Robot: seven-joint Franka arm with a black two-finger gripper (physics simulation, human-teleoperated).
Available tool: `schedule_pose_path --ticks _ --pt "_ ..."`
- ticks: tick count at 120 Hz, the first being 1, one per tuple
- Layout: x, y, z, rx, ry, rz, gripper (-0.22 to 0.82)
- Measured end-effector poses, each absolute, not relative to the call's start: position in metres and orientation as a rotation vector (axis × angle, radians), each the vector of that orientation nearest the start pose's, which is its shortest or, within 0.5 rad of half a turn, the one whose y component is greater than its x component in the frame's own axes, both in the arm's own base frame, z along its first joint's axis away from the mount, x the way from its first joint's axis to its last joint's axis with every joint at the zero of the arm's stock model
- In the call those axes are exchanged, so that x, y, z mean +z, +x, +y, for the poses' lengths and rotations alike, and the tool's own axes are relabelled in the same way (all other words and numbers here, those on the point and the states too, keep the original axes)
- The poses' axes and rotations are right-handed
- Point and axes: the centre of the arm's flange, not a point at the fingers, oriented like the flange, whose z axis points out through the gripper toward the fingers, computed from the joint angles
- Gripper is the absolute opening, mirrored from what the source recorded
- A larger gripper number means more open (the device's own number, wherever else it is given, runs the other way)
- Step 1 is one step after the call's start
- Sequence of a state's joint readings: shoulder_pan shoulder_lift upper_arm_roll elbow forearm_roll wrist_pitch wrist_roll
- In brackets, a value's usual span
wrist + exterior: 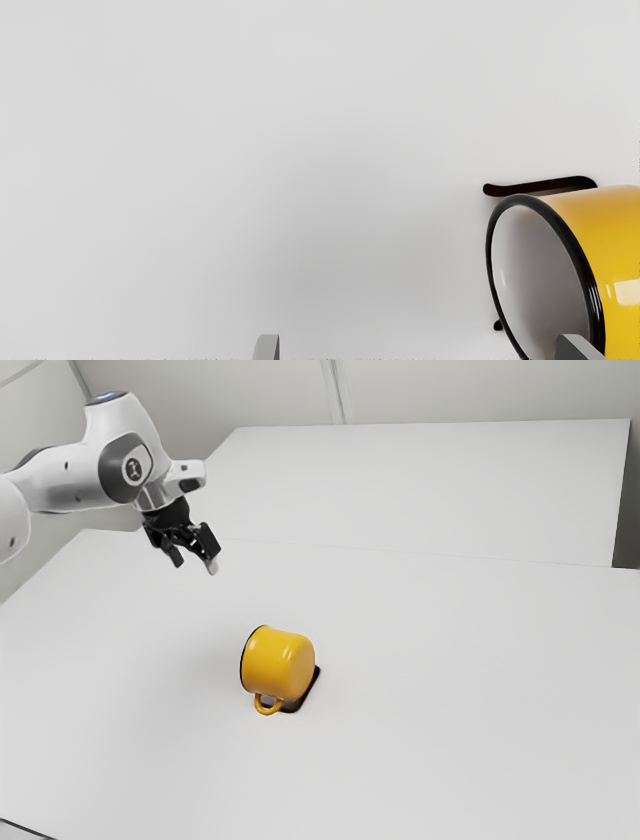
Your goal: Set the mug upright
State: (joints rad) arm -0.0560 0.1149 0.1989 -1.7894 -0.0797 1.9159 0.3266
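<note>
You seem to be at the approach: the mug (278,663) lies on its side on the bench (450,710), partly over a dark object (311,690), and your open, empty pincer (195,565) hangs apart from it, needing lowering toward the mug for a grip.

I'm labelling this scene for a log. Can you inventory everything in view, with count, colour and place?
Mug: one, yellow with black rim, on its side, mouth toward the exterior view's left.
Dark object: apparently one, black, partly hidden by the mug; identity unclear.
Table: one, white, beneath the mug.
Further surface: one, white, beyond the table.
Walls: pale grey, background; count unclear.
Arm: one, white and grey, entering from the exterior view's left.
Jaws: one pair, dark with grey tips, apart, above the table.
</note>
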Motion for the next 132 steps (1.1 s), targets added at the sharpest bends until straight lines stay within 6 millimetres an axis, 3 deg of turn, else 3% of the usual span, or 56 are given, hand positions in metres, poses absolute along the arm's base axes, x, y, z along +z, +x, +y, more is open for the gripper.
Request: schedule_pose_path --ticks 18,45,69,97,132 --pt "0.49 0.57 0.072 -0.044 -3.217 0.243 0.6" --pt "0.4 0.536 0.082 0.222 -3.573 0.011 0.6" --pt "0.361 0.529 0.092 0.316 -3.824 -0.098 0.6" --pt "0.347 0.528 0.081 0.309 -4.035 0.006 0.6" --pt "0.328 0.53 0.065 0.269 -4.143 0.204 0.6"
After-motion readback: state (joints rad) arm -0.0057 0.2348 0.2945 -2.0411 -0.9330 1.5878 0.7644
